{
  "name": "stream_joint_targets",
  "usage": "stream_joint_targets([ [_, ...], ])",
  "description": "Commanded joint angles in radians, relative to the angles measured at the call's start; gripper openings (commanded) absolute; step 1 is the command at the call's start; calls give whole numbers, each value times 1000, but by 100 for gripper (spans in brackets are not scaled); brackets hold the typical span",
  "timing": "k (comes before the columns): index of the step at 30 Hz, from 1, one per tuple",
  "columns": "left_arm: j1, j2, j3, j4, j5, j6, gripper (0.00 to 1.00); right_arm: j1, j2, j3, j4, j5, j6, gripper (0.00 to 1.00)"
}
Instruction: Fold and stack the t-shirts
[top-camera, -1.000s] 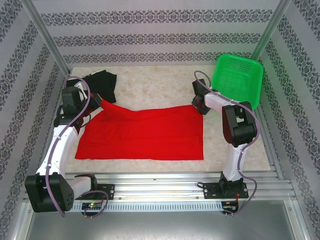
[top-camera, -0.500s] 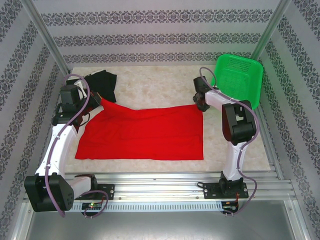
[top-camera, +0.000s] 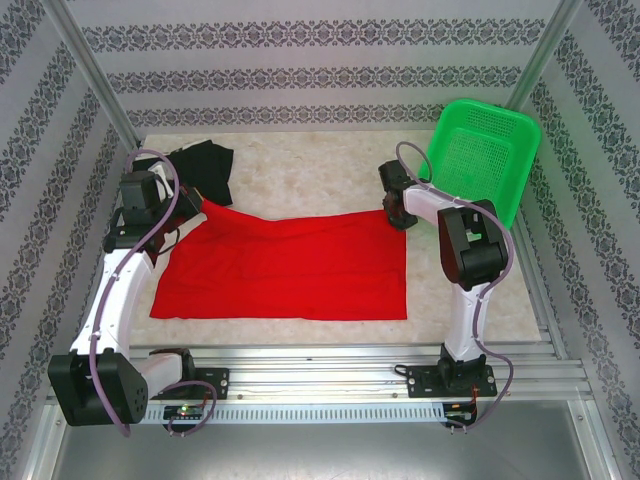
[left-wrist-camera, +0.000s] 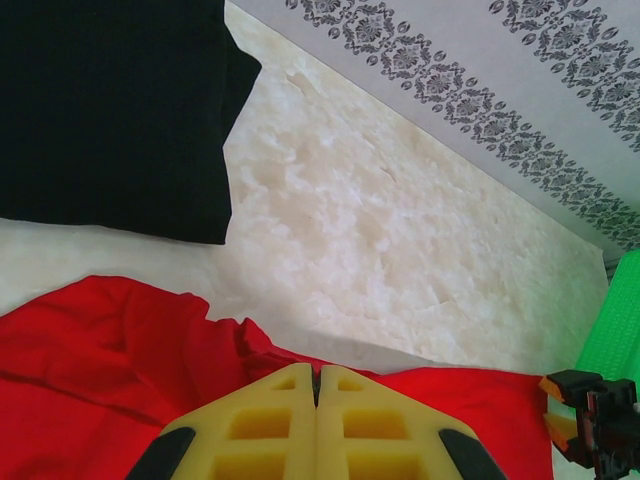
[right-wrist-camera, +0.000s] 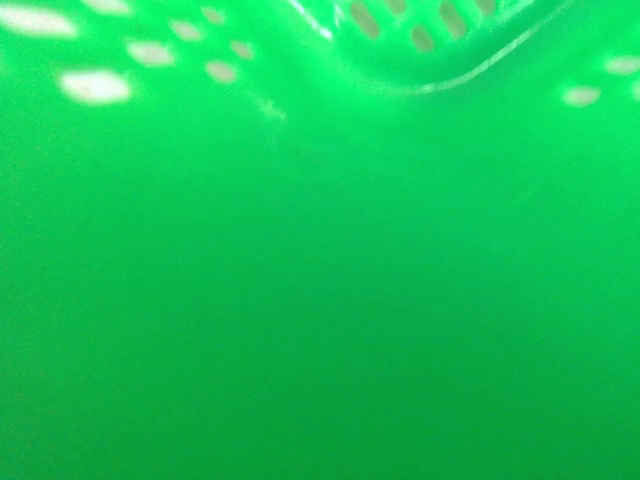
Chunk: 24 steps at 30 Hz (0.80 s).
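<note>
Two shirts: red shirt (top-camera: 285, 268) flat mid-table, black shirt (top-camera: 205, 168) bunched far-left. Clamped left gripper (left-wrist-camera: 316, 372) holds red's far-left corner raised; right gripper (top-camera: 398, 212) at far-right corner, half open. Bare table (top-camera: 310, 170) beyond far edge.

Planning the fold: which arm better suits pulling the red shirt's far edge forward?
Left: the left gripper pinches the raised far-left corner of the red shirt; the right gripper sits by its far-right corner.

Green mesh basket (top-camera: 480, 150), marbled table (top-camera: 300, 175)
</note>
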Motion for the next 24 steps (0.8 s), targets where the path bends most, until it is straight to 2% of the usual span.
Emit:
stream_joint_targets([
  [1, -1, -23, 27, -23, -14, 22, 0, 4, 72, -21, -105, -19, 52, 51],
  [5, -1, -34, 28, -30, -16, 24, 0, 3, 82, -1, -133, -14, 70, 51],
  [12, -1, -53, 34, -42, -17, 30, 0, -3, 121, 72, -217, -24, 80, 41],
  [19, -1, -81, 51, -46, -16, 27, 0, -7, 159, 142, -280, -55, 29, 17],
  [20, -1, -86, 53, -48, -18, 30, 0, -7, 161, 145, -282, -58, 21, 11],
  [21, -1, -90, 54, -48, -18, 31, 0, -9, 160, 143, -279, -59, 20, 0],
  [24, -1, -104, 63, -57, -24, 36, 0, -10, 162, 145, -279, -67, 14, 0],
])
